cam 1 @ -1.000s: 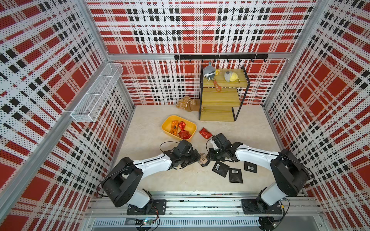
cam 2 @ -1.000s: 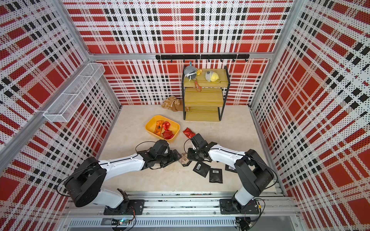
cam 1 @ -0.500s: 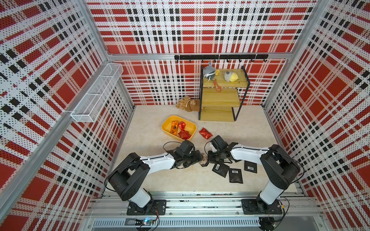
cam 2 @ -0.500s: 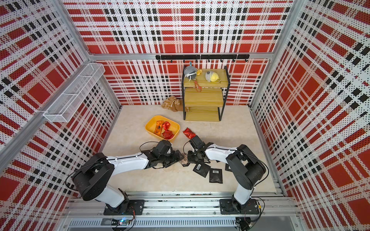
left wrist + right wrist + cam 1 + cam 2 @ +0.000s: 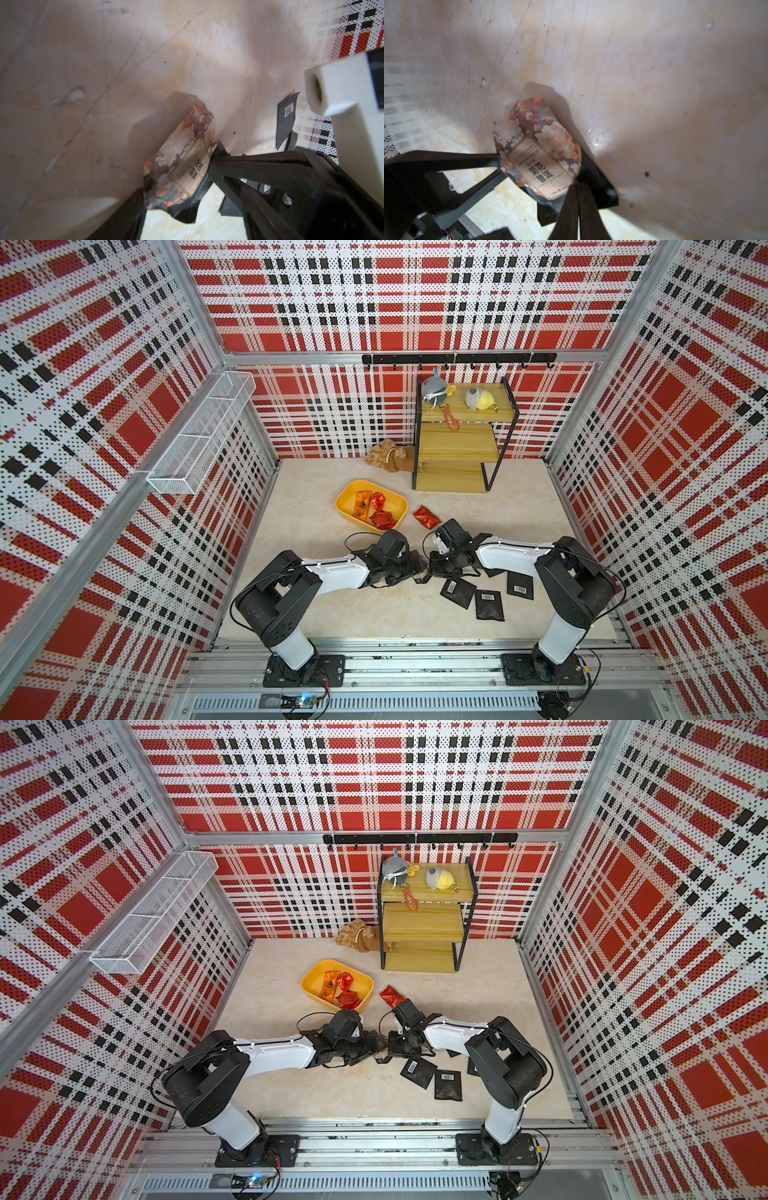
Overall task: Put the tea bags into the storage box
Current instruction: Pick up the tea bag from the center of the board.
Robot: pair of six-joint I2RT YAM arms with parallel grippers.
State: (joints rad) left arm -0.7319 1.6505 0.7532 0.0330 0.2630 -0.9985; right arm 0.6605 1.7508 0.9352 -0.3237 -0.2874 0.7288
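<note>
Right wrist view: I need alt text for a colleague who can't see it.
The shut right claw pinches one edge of a floral tea packet with a beige label, over a scratched beige tabletop. A left claw finger touches the packet's side; a black sachet shows behind it.

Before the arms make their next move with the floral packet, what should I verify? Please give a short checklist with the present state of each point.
1. Grip: right gripper shut on the floral packet: ok, though only at its edge.
2. Second hold: left gripper gripping the packet: not yet; its jaws stand on either side of it.
3. Stray item: black sachet under the packet free of the grip: cannot tell.
4. Room in the box: ok, bare floor shows.
5. Clearance: red packet lies close beside the right arm: not ok, it may be brushed.
</note>
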